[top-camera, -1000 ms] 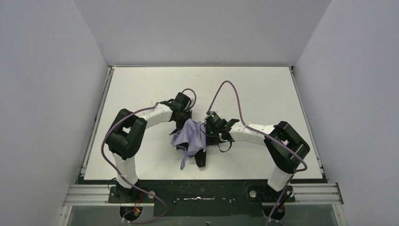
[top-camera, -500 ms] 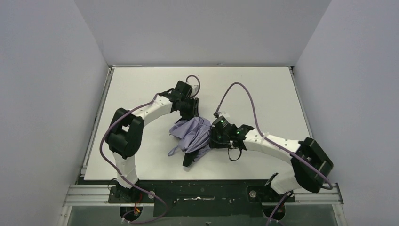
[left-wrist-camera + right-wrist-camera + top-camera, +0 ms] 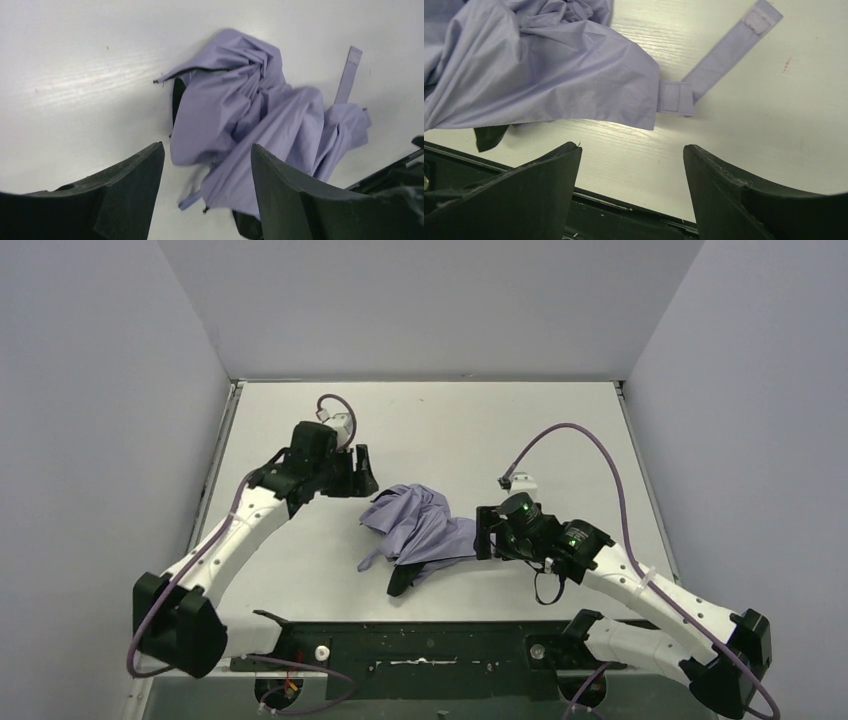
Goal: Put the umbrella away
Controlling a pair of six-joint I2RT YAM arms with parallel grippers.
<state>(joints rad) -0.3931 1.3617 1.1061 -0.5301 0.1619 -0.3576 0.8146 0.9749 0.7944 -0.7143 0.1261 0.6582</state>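
Note:
The umbrella (image 3: 415, 525) lies collapsed and crumpled on the white table, lavender fabric bunched up, with a black end (image 3: 400, 580) poking toward the near edge. Neither gripper touches it. My left gripper (image 3: 365, 475) is open just off its far-left side; in the left wrist view the umbrella (image 3: 250, 100) lies beyond my open left gripper (image 3: 206, 146). My right gripper (image 3: 483, 535) is open at its right edge. In the right wrist view the umbrella's fabric (image 3: 549, 65) and its strap (image 3: 724, 50) lie flat ahead of my empty right gripper (image 3: 631, 145).
The table (image 3: 560, 430) is walled on three sides by pale panels. A black rail (image 3: 430, 645) runs along the near edge, close to the umbrella's black end. Purple cables (image 3: 590, 440) loop above both arms.
Both grippers opened and let go of the umbrella. The left arm drew back up and left, the right arm back to the right. The umbrella settled flatter on the table.

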